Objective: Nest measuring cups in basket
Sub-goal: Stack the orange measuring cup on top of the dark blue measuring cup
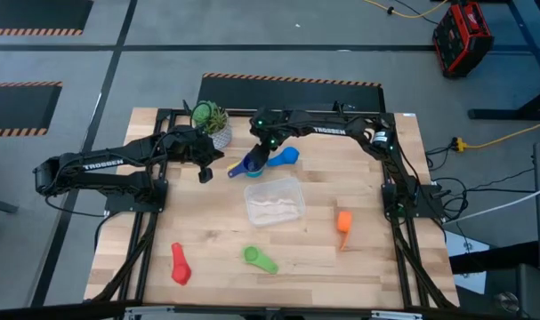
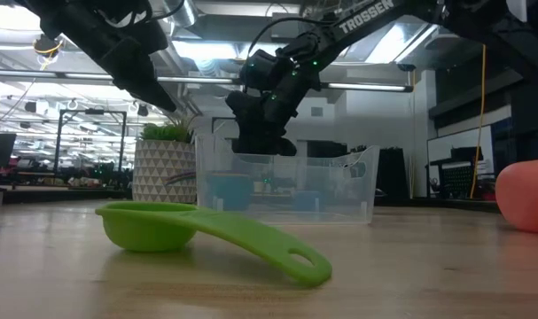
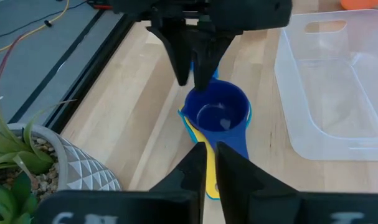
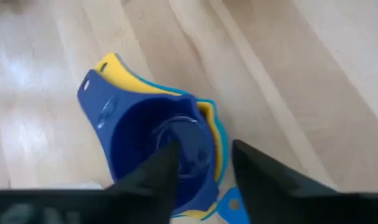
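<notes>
So the right gripper [image 4: 204, 165] hung right over the dark blue cup [image 4: 157, 146], fingers partly spread and gripping nothing. That cup sat nested in the yellow cup [image 4: 123, 71] and light blue cup [image 1: 287, 156], just behind the clear basket [image 1: 274, 201]. The left gripper [image 3: 210, 158] was nearly shut and empty, hovering near the plant [image 1: 212, 120]. Green cup [image 1: 259, 259], red cup [image 1: 180, 266] and orange cup [image 1: 343, 221] lay scattered on the table [image 1: 367, 276].

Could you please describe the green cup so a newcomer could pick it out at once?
Start at the clear basket mid-table. The green cup lies on the bare wood on the side away from the plant. It lies between the red cup and orange cup, the only green scoop.
</notes>
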You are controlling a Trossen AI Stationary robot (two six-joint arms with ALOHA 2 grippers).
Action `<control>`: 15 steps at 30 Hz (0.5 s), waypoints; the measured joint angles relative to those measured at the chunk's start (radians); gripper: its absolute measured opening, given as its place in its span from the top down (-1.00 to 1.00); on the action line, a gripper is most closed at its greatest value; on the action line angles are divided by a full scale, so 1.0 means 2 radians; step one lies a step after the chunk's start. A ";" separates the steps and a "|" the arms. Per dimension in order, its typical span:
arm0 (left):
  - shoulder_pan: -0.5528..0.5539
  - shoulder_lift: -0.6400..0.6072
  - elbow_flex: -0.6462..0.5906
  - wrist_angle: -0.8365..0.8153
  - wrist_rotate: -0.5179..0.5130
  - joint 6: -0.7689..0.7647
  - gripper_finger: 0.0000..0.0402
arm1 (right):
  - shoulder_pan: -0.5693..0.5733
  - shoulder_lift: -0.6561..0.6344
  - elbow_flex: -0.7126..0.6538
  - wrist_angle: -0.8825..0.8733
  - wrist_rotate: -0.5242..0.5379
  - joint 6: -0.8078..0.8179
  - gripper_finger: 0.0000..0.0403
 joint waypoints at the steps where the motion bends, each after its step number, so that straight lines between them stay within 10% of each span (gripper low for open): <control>1: 0.000 0.000 0.000 0.000 0.000 0.000 0.85 | 0.000 0.000 0.000 0.000 0.005 -0.001 0.07; 15: 0.000 0.000 0.000 0.000 0.000 0.000 0.93 | -0.018 -0.028 0.000 -0.062 0.016 -0.051 -0.26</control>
